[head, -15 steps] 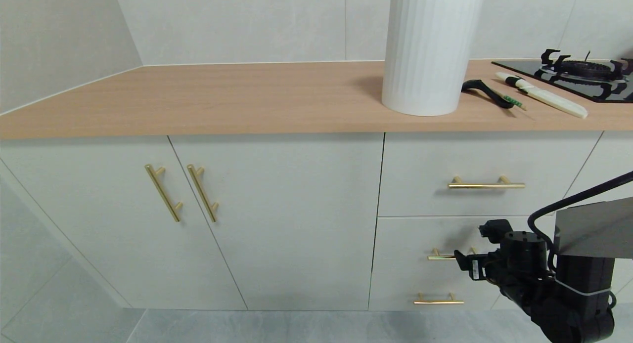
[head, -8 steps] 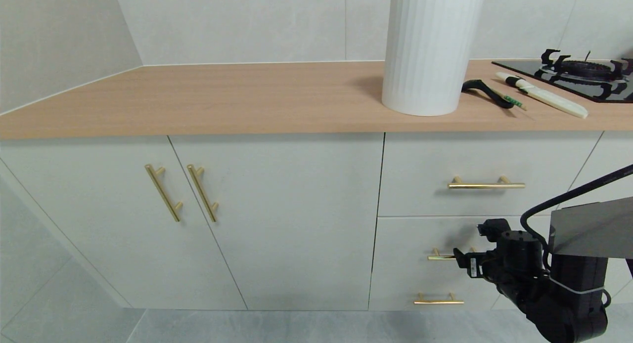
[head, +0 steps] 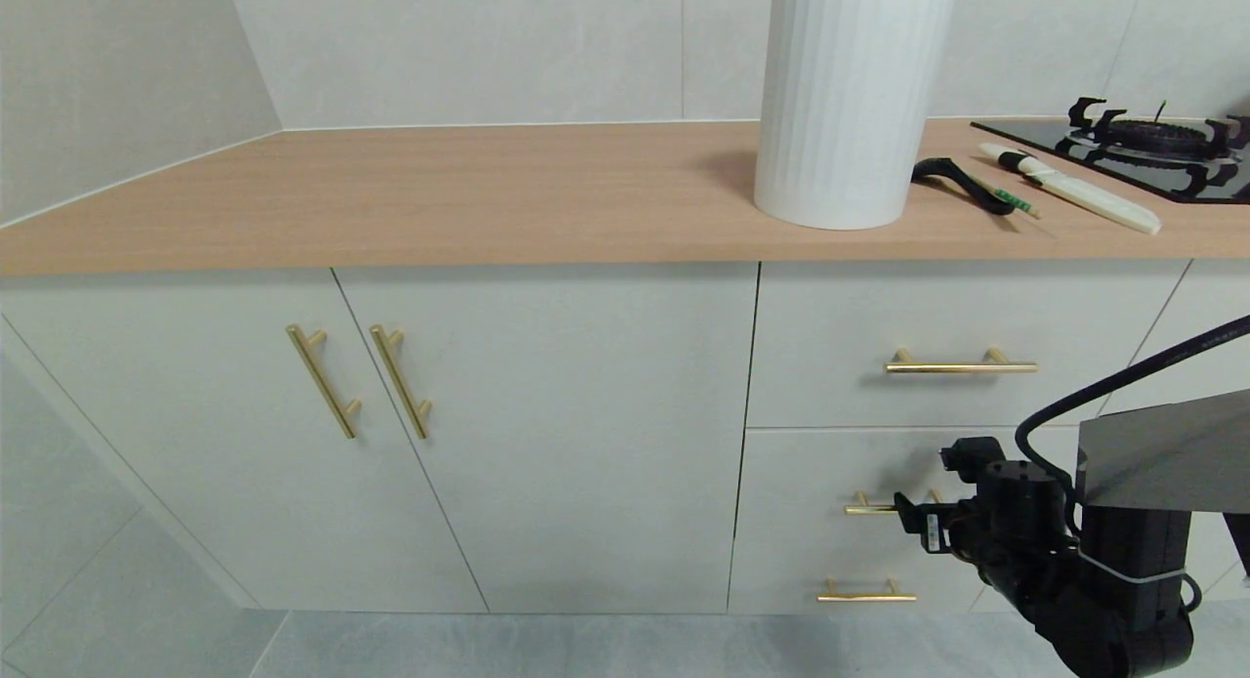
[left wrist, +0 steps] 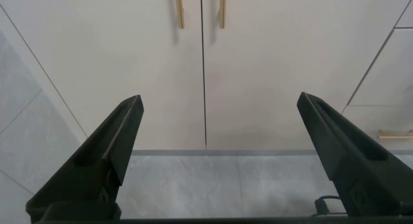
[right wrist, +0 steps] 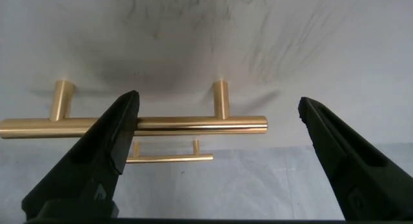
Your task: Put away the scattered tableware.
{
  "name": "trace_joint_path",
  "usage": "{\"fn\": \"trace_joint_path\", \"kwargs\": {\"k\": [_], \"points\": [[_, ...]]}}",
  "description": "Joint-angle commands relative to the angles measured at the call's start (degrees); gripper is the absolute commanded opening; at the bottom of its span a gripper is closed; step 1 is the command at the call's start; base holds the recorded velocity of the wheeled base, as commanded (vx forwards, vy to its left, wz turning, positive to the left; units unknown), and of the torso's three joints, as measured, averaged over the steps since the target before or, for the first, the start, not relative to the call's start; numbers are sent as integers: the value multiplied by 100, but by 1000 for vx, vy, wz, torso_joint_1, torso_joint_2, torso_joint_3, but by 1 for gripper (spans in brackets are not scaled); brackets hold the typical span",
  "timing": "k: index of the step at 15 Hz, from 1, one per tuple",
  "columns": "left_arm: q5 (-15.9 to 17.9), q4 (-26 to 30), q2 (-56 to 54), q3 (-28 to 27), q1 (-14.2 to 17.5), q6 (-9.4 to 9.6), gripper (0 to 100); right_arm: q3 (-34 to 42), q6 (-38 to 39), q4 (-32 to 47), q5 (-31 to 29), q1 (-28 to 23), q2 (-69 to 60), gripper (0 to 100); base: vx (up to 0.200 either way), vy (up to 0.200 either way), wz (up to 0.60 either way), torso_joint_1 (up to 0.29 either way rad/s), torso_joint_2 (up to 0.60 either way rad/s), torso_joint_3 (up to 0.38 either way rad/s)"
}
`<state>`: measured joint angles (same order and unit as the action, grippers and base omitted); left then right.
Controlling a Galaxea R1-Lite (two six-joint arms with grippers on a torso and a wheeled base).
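Note:
On the wooden countertop (head: 439,190) a black-handled utensil (head: 962,183), a thin stick with a green band (head: 1014,202) and a long white utensil (head: 1069,199) lie next to a tall white ribbed container (head: 845,102). My right gripper (head: 908,510) is low in front of the drawers, at the middle drawer's gold handle (head: 869,508). In the right wrist view the right gripper (right wrist: 217,102) is open, with the handle (right wrist: 168,126) lying across between its fingers, untouched. My left gripper (left wrist: 219,100) is open and holds nothing; it faces the cabinet doors (left wrist: 271,62) low over the floor.
A black gas hob (head: 1143,146) sits at the counter's right end. The top drawer handle (head: 960,365) and bottom drawer handle (head: 867,594) are above and below the right gripper. Two door handles (head: 361,380) are on the left cabinet. All drawers and doors are closed.
The right arm's wrist has shifted slightly to the left; its gripper stays at the middle drawer handle. Nothing on the counter moved.

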<state>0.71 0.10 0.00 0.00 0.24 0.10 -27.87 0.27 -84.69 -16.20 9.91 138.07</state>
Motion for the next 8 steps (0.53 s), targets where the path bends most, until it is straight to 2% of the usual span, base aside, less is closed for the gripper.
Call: {"fn": "trace_joint_path", "kwargs": {"k": [1,6,8], "points": [[0,-1,0,0,2,-1,100,53,-9,31,3,2,18,100,0,0,0,0,0,0],[0,-1,0,0,2,-1,100,308,-36,75,29,2,-158,100,0,0,0,0,0,0],[0,-1,0,0,2,-1,100,519,-53,348,170,2,-456,100,0,0,0,0,0,0]]}}
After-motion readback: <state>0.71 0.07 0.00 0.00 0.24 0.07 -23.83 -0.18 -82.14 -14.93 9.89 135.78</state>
